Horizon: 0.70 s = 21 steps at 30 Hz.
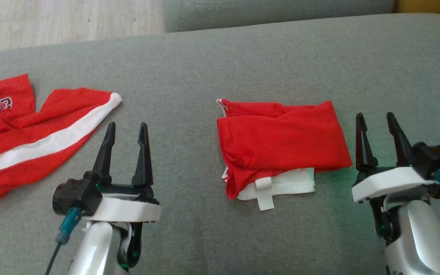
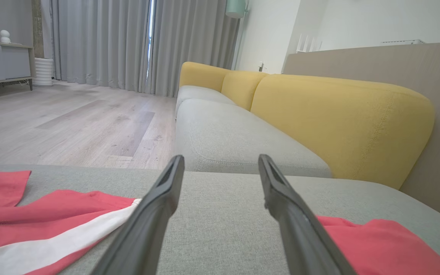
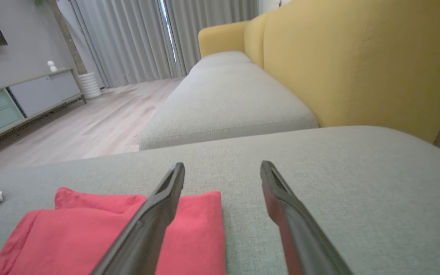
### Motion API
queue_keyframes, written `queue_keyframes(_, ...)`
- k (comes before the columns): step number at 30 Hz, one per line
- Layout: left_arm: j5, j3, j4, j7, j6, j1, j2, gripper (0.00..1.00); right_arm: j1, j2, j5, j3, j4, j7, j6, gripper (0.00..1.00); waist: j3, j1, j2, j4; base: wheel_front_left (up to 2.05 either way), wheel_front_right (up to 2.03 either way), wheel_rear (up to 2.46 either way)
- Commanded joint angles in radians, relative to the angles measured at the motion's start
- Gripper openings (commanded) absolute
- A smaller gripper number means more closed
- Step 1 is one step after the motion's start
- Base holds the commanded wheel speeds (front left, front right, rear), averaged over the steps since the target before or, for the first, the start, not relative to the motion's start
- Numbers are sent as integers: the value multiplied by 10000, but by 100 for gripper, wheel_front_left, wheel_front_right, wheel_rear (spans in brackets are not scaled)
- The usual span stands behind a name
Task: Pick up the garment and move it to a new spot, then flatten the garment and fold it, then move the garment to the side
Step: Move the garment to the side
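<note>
A red garment lies folded into a rough rectangle in the middle of the grey cushion, with a white waistband and tab sticking out at its near edge. My right gripper stands open just right of it, nothing between its fingers; in the right wrist view the fold lies under and left of the open gripper. My left gripper is open and empty, between the fold and a second red garment with a white stripe, spread out at the far left. The left wrist view shows the open gripper, the striped garment and the fold.
Wooden floor lies beyond the cushion's far left edge. Another grey seat with yellow backrests runs ahead. A low cabinet and curtains stand across the room.
</note>
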Motion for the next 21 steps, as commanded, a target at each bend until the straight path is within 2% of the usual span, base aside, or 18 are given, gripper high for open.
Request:
queue_keyframes(1, -35, 182, -334, -51, 31, -447, 16, 100, -537, 15, -72, 227, -195, 118, 67, 100, 119, 0, 0, 101, 0, 0, 0)
queue_keyframes(12, -125, -122, -251, -51, 54, -809, 15, 100, -1159, 15, 210, 73, 1672, 1128, 67, 100, 695, 0, 0, 649, 0, 0, 0)
queue_keyframes(21, -112, -154, -208, -51, 99, -956, 15, 100, -1567, 16, 790, 575, 3252, 1397, 67, 100, 917, 0, 0, 840, 0, 0, 0)
